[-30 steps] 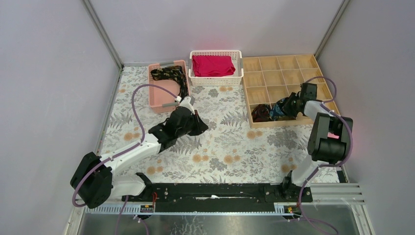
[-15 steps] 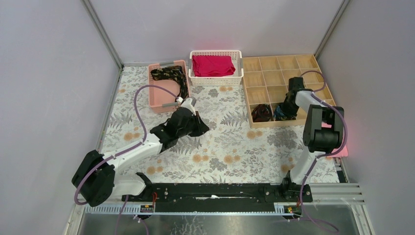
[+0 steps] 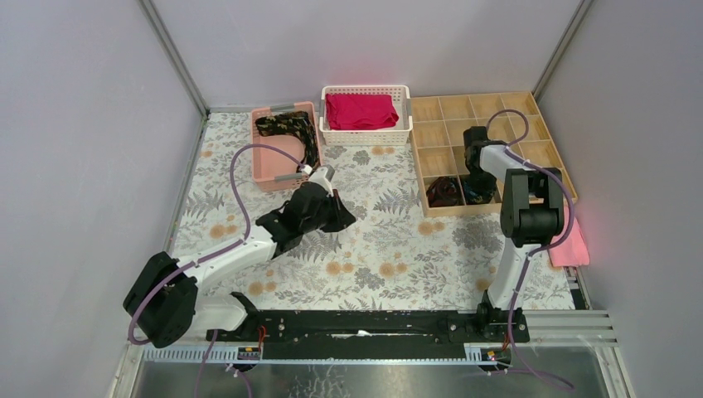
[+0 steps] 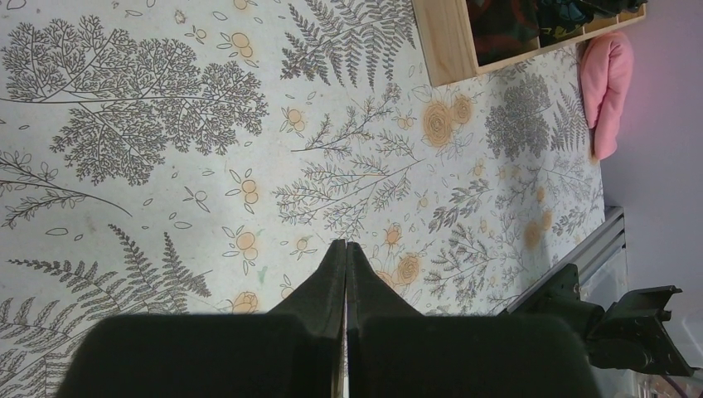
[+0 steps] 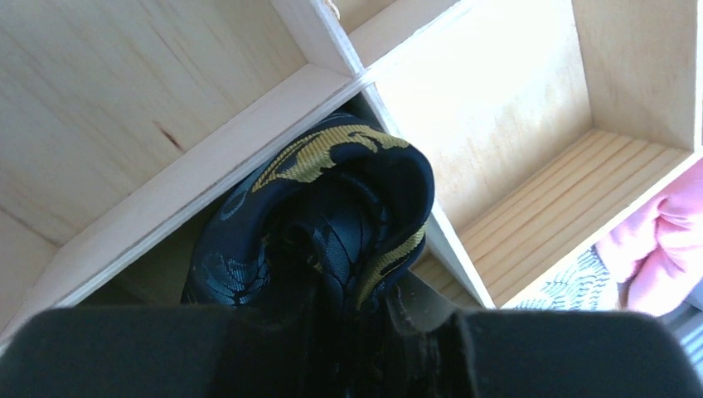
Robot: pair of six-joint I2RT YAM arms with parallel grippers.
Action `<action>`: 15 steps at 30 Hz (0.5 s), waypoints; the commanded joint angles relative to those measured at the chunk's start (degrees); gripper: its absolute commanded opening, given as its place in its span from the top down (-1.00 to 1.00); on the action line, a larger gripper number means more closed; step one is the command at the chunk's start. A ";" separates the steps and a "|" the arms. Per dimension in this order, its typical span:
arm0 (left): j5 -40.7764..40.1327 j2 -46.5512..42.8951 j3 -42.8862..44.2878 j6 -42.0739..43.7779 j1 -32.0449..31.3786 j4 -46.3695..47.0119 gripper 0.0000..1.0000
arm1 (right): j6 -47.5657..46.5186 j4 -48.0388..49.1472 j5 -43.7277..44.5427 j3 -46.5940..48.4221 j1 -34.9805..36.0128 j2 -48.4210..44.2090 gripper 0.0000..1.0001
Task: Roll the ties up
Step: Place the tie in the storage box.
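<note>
A coiled dark blue tie (image 5: 332,207) with gold edging sits between my right gripper's (image 5: 352,311) jaws, which are shut on it, and it hangs over a wooden divider. From above, that gripper (image 3: 477,176) reaches down into a front compartment of the wooden organizer (image 3: 485,106). A second rolled tie (image 3: 443,192) lies in the compartment to its left. A flat tie (image 3: 290,128) with gold-brown pattern lies in the pink tray (image 3: 269,170). My left gripper (image 3: 338,214) is shut and holds nothing, low over the floral tablecloth (image 4: 345,247).
A white basket (image 3: 366,136) with a folded red cloth (image 3: 360,110) stands between the tray and the organizer. A pink towel (image 3: 569,245) lies at the table's right edge, also in the left wrist view (image 4: 609,87). Grey walls enclose the table.
My right arm has swung left and its wrist has turned to the far side of the compartment, carrying the coiled tie down over it. The left arm has hardly moved.
</note>
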 commanded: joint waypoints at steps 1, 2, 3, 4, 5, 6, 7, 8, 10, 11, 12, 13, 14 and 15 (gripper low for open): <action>0.97 0.82 -0.60 1.30 0.37 2.95 1.00 | 0.32 -7.81 8.56 -2.42 -1.47 7.35 1.00; 1.12 0.83 -0.63 1.26 0.41 3.13 1.00 | 0.36 -8.41 8.37 -2.44 -1.46 7.88 1.00; 1.33 0.77 -0.67 1.22 0.37 3.26 1.00 | 0.21 -8.61 7.44 -2.60 -1.46 8.37 1.00; 1.52 0.71 -0.72 1.21 0.37 3.45 1.00 | 0.34 -8.92 6.75 -2.88 -1.45 8.72 1.00; 1.58 0.60 -0.68 1.21 0.37 3.47 1.00 | 0.23 -8.79 5.66 -3.89 -0.04 8.70 1.00; 1.67 0.57 -0.80 1.28 0.37 3.48 1.00 | 0.13 -8.68 4.76 -4.62 0.29 8.71 1.00; 1.72 0.48 -0.88 1.37 0.37 3.48 1.00 | 0.54 -9.07 4.79 -5.31 0.57 8.78 1.00; 1.81 0.42 -0.98 1.43 0.39 3.50 1.00 | 0.84 -9.32 5.04 -5.97 0.97 8.68 1.00; 1.94 0.39 -1.11 1.62 0.37 3.51 1.00 | 1.12 -9.99 5.27 -7.00 1.82 8.36 0.82; 1.98 0.48 -1.19 1.65 0.37 3.61 1.00 | 1.19 -10.06 5.34 -7.44 2.27 7.95 0.61; 2.17 0.61 -1.19 1.72 0.37 3.70 1.00 | 1.37 -10.09 5.18 -8.08 2.66 7.29 0.46; 2.47 0.76 -1.14 1.80 0.37 3.65 1.00 | 1.52 -10.16 4.63 -8.63 2.83 6.48 0.33; 2.77 1.05 -0.99 1.87 0.37 3.70 1.00 | 1.41 -9.60 3.38 -9.54 2.87 5.29 0.20; 3.06 1.17 -0.95 2.03 0.37 3.59 1.00 | 1.04 -8.59 1.41 -10.78 2.92 2.76 0.07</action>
